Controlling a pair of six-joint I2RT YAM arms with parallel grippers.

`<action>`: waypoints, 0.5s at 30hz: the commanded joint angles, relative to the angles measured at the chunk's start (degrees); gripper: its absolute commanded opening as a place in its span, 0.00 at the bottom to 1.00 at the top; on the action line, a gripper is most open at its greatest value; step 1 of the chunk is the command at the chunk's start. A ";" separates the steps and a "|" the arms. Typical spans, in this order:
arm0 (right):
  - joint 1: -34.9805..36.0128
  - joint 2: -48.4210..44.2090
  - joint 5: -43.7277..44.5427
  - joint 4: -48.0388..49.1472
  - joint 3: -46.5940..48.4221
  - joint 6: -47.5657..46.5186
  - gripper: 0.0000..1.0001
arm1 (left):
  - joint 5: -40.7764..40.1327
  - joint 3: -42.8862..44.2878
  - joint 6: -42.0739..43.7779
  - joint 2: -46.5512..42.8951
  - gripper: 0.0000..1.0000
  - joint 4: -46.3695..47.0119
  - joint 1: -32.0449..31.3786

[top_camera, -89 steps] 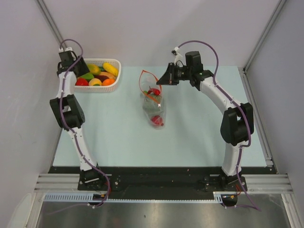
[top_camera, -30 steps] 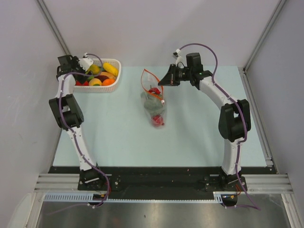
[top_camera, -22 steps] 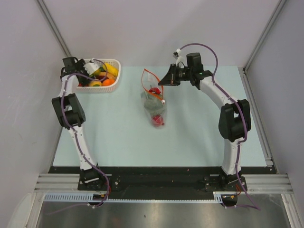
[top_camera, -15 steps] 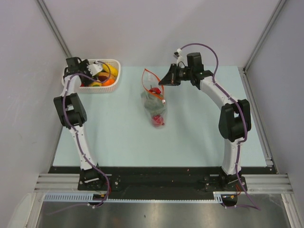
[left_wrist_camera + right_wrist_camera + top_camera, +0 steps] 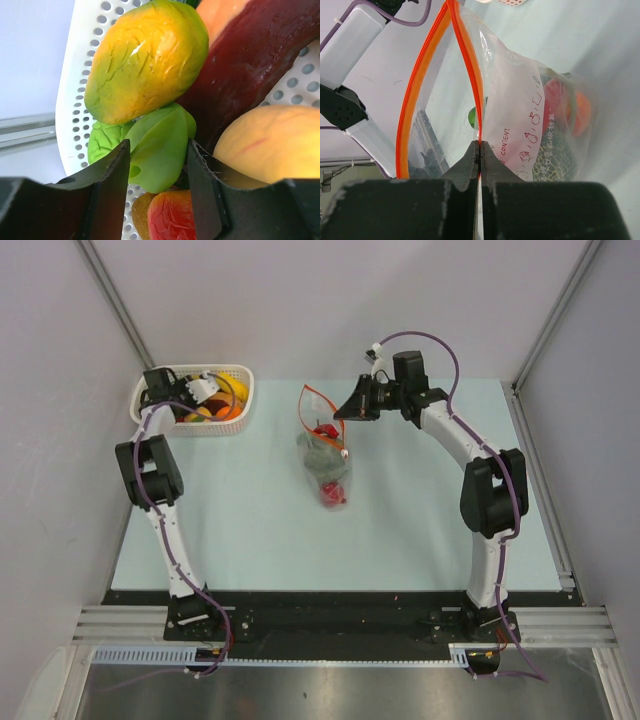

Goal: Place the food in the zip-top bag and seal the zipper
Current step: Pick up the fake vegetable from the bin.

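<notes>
While the zip-top bag (image 5: 520, 120) is pinched open on the tabletop (image 5: 250, 520) by the clamped right pincer (image 5: 480, 146), a green food piece (image 5: 165, 132) in the basket (image 5: 75, 115) is straddled by the half-narrowed left pincer (image 5: 159, 147), grip unclear, so squeeze-and-lift is probably needed next.

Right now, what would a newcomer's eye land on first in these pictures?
The clear zip-top bag mid-table, toy food inside, its mouth lifted by the right gripper pinching the orange-red zipper. At the far left corner, the left gripper reaches into the white basket, fingers flanking a green toy piece.
</notes>
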 commanded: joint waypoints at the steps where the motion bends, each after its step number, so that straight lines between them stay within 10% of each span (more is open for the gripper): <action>1: -0.35 0.47 -0.18 2.20 2.77 0.16 0.00 | 4.13 -1.79 -2.45 -5.29 0.31 1.00 0.02; 15: -0.70 -0.06 -0.79 2.02 2.59 -0.27 0.00 | 4.13 -6.71 -10.88 -15.57 0.16 4.07 0.20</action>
